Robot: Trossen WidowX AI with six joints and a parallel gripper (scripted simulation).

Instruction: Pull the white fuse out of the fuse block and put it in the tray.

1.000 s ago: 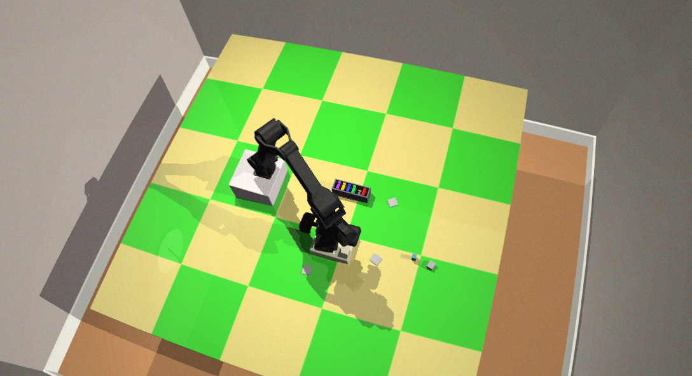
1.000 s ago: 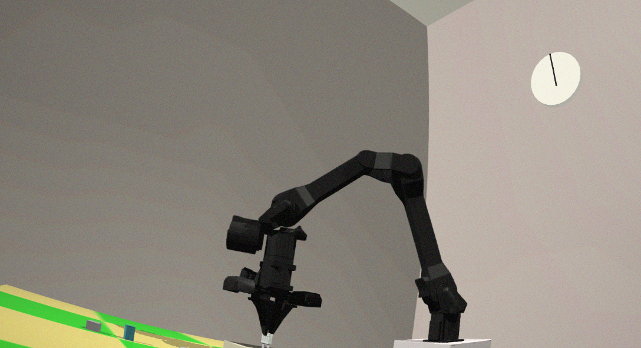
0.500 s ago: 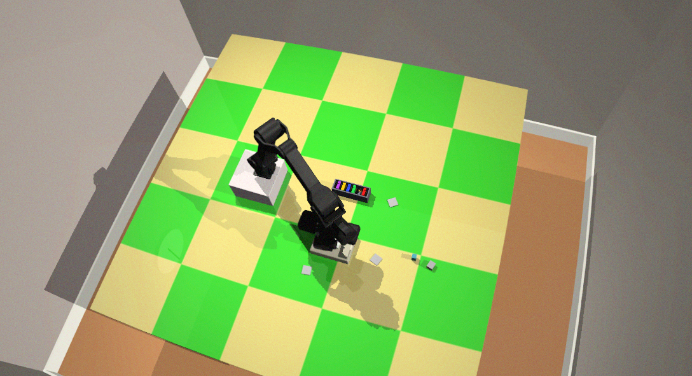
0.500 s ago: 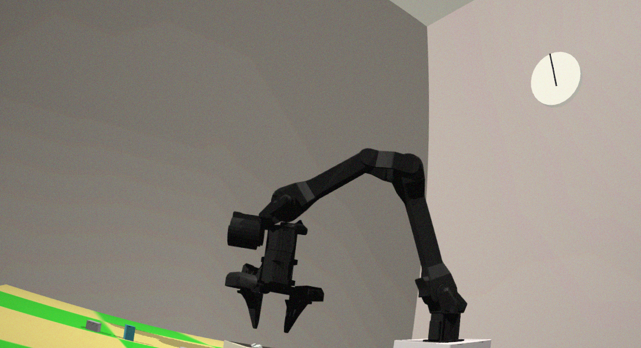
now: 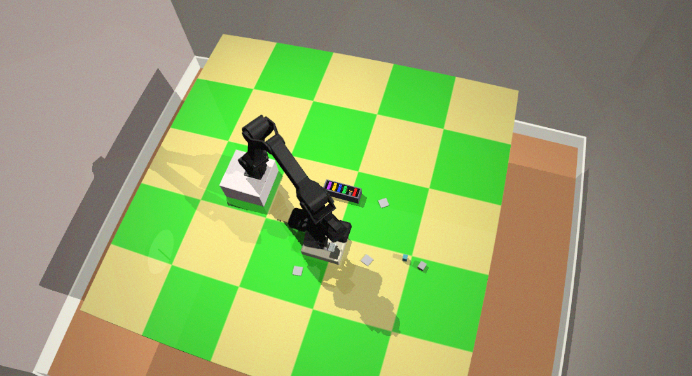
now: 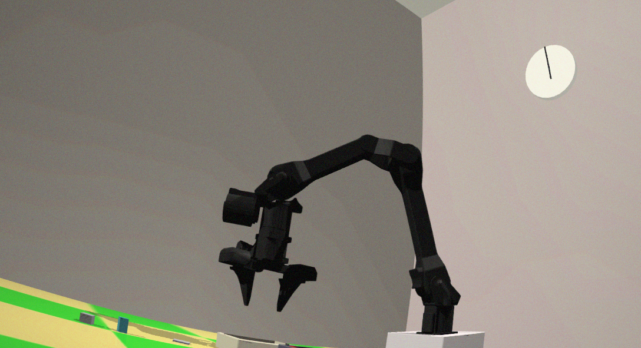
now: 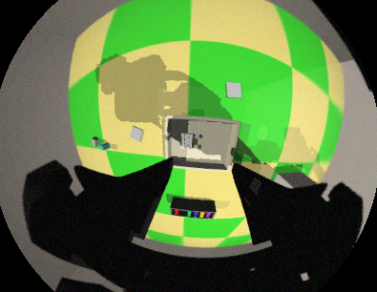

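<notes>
The white fuse [image 7: 188, 138] lies inside the cream tray [image 7: 201, 142], near its left side in the wrist view. The tray also shows in the top view [image 5: 323, 250], partly hidden under the arm, and its rim shows at the bottom of the exterior view [image 6: 245, 340]. My gripper [image 6: 263, 306] hangs open and empty well above the tray, fingers pointing down. The dark fuse block [image 5: 346, 192] holds several coloured fuses and stands behind the tray; it also shows in the wrist view [image 7: 192, 207].
Small grey squares lie on the checkered mat [image 5: 383, 202], [image 5: 367, 260], [image 5: 297, 270]. A small teal block [image 5: 404, 257] and a grey cube [image 5: 422, 265] sit to the right. The arm's white base block [image 5: 249, 182] stands at the left. A raised white rim borders the floor.
</notes>
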